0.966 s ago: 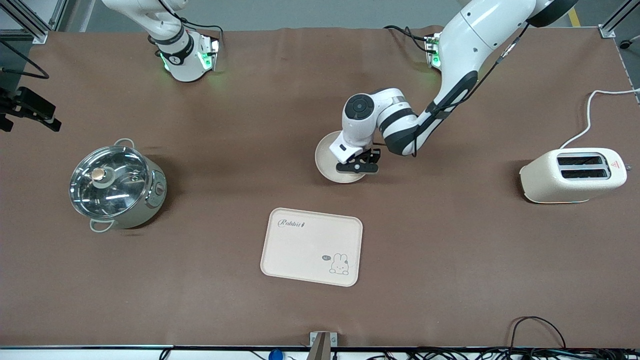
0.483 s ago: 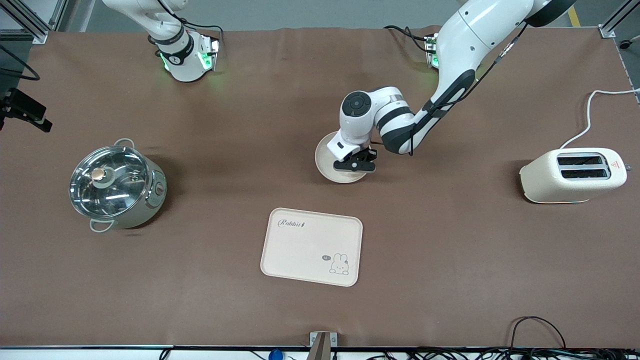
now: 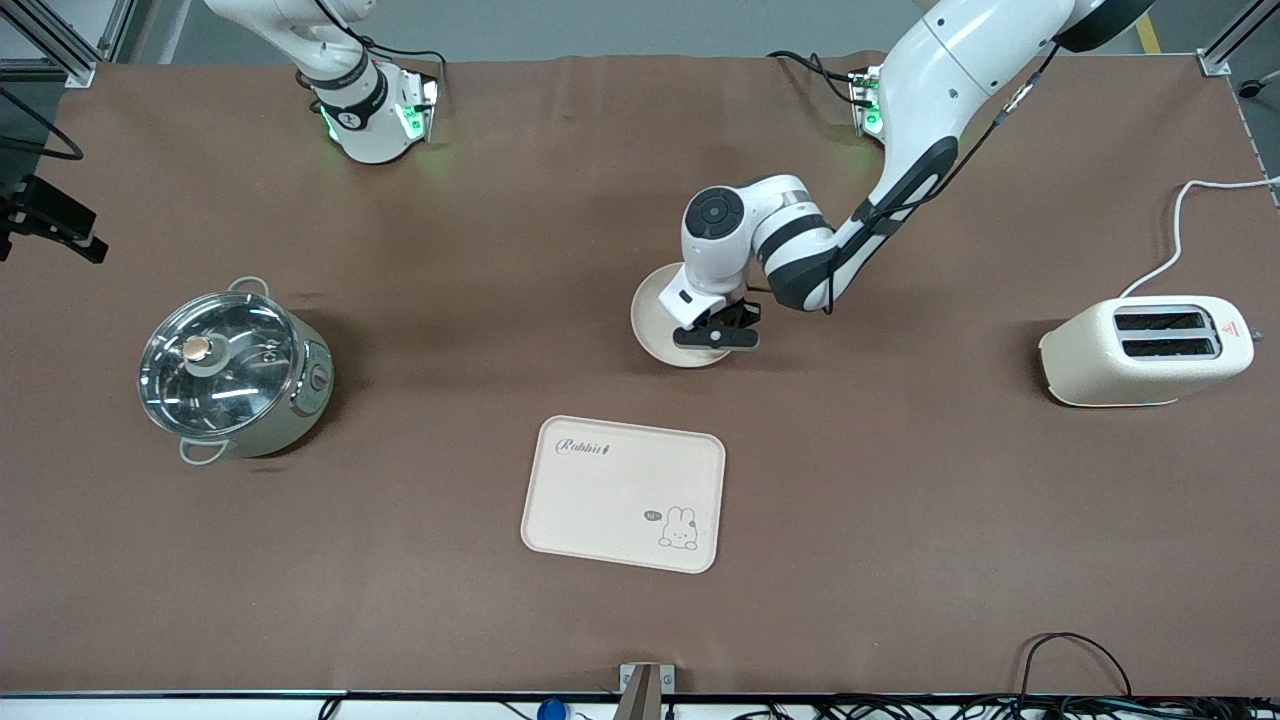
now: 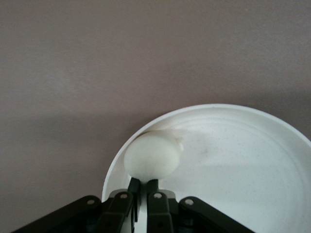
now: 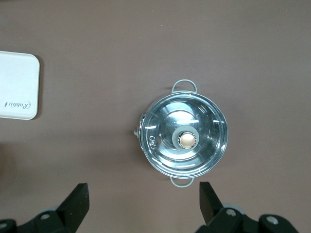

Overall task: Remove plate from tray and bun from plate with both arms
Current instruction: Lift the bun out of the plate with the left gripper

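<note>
One plate [image 3: 655,318] lies on the table [image 3: 900,520] near its middle, farther from the front camera than the tray [image 3: 623,492] and on the side of it toward the arms' bases. The left gripper [image 3: 716,337] is down at the plate's rim on the side nearest the camera, its two fingers [image 4: 156,203] closed at the bun, inside that rim. In the left wrist view one pale round lump, the bun [image 4: 152,156], sits just inside the rim [image 4: 114,167], right past the fingertips and touching or almost touching them; whether the fingers catch it I cannot tell. The front view hides the bun under the gripper.

The right gripper [image 5: 143,200] hangs high over the pot [image 5: 184,137], its two fingers spread wide and holding nothing; that arm waits, only its base [image 3: 368,118] and fingers showing in the front view.

One tray, cream with a rabbit drawing, lies bare and nearer the camera than the plate. One steel pot [image 3: 232,366] with a glass lid stands toward the right arm's end. One cream toaster [image 3: 1146,352] with two slots stands toward the left arm's end, its white cord [image 3: 1182,225] running off the table edge.
</note>
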